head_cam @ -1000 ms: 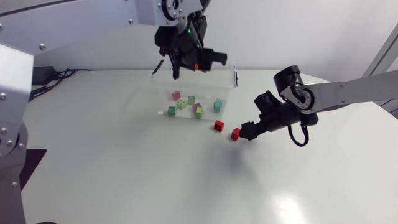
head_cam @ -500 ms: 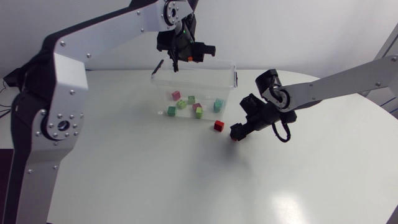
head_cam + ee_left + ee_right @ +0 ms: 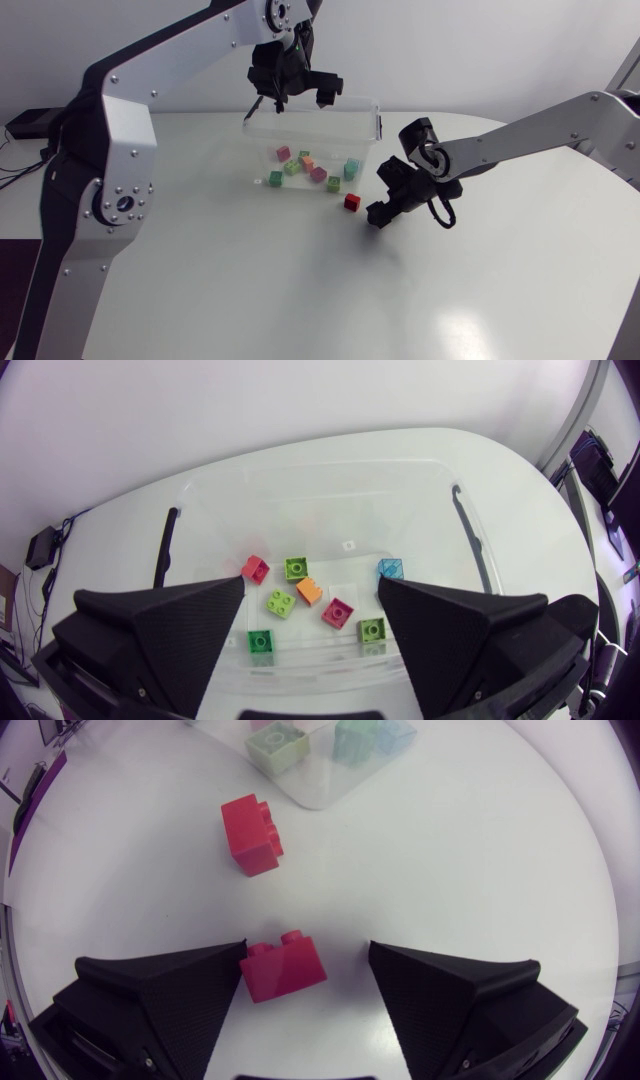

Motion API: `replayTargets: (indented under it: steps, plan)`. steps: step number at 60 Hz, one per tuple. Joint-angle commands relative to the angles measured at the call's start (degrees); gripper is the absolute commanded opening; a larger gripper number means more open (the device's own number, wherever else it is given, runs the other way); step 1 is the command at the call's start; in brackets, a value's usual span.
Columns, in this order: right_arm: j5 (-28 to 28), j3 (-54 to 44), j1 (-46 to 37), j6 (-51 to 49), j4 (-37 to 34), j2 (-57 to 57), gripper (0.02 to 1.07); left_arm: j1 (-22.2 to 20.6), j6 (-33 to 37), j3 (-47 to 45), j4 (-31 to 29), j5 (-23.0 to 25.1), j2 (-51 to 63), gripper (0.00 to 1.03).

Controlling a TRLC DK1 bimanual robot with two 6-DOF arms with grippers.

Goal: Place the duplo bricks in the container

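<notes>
Where the white worktop (image 3: 250, 280) nears its far edge, a clear, open-topped container (image 3: 372, 125) with rounded corners stands.

Left tool (image 3: 297, 92): hangs above the container, fingers spread wide, holding nothing.

Right tool (image 3: 307, 960): low over the worktop, just beside the container's near corner, fingers parted.

Red brick (image 3: 284, 970): two studs, glossy, lies on the worktop between the right tool's fingers, close to one and clear of the other, so not gripped.

Second red brick (image 3: 251, 835): ahead of that tool, tipped on its side, just outside the container wall.

Inside the container, scattered small bricks: orange (image 3: 309, 591), light blue (image 3: 391, 569), pinks, several greens.
</notes>
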Motion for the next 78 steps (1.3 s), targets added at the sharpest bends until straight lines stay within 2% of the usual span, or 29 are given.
replayTargets:
  steps: [1,6,8,17,26,41,53,62,73,75,78]
  plan:
    - [0.44,0.81,0.73,-1.43,0.5,1.52,0.59,-0.91,-0.77,-0.93,-0.99,-0.94,-4.83,0.98]
    - [0.35,0.55,0.99,-1.25,0.41,0.91,0.37,-1.35,-1.12,-3.13,-1.08,-1.02,-8.08,0.98]
    - [0.35,0.11,1.08,-1.25,0.41,0.47,0.33,-1.53,-1.21,-4.09,-1.08,-1.02,-9.31,0.98]
    - [1.14,-2.97,2.13,-1.08,0.58,-4.54,0.32,-1.88,-1.82,-9.54,-1.08,-1.02,-15.11,0.98]
    - [1.23,-3.67,2.57,0.33,-2.14,-11.75,0.32,-1.88,-2.09,-16.13,-0.03,-1.02,-20.12,0.98]
    - [1.49,5.82,4.86,5.16,-9.0,-18.96,0.32,-0.12,-2.0,-30.55,5.77,-1.11,-29.61,0.98]
    - [2.46,19.89,5.47,9.38,-11.46,-13.33,0.32,1.64,-1.74,-41.53,10.26,-1.11,-36.64,0.98]
    - [3.34,30.26,5.65,10.97,-13.13,-4.81,0.33,2.51,-1.74,-48.21,12.72,-1.11,-41.39,0.98]
    - [4.39,38.08,6.09,12.99,-13.48,3.54,0.33,3.31,-1.56,-53.4,14.56,-1.11,-45.26,0.98]
    - [4.66,39.05,6.26,12.99,-13.74,4.77,0.36,3.48,-1.56,-53.84,14.74,-1.11,-45.61,0.98]
    - [4.92,40.54,6.53,13.34,-14.09,6.35,0.51,3.83,-1.47,-54.72,14.91,-1.11,-46.14,0.98]
